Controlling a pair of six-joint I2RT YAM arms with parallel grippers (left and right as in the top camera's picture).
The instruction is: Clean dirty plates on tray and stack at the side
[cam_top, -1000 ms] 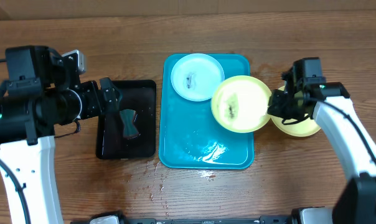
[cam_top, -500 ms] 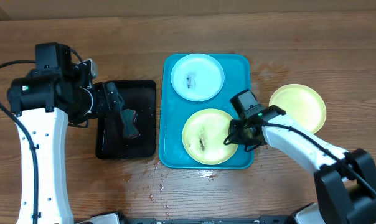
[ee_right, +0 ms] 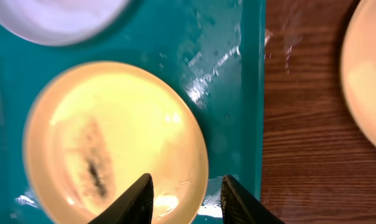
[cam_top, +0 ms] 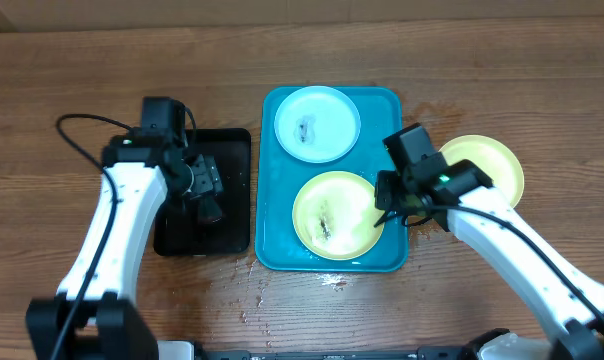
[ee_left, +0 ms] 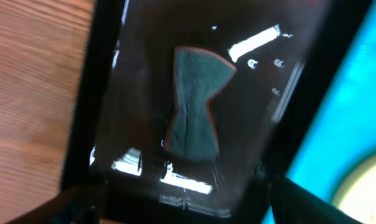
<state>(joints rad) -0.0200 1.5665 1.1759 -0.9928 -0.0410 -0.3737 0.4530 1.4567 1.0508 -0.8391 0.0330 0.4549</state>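
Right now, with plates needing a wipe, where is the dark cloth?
Left wrist view: the dark green cloth lies flat in the black tray, just left of the turquoise tray.

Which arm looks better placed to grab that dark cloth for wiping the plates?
Left. The left end effector hangs open right above the dark cloth in the black tray. The right end effector is over the smeared yellow plate on the blue tray, farther from the cloth.

I work over a brown wooden tabletop (cam_top: 102, 90) with clear grain; a paler strip (cam_top: 282, 8) lies along its far edge.
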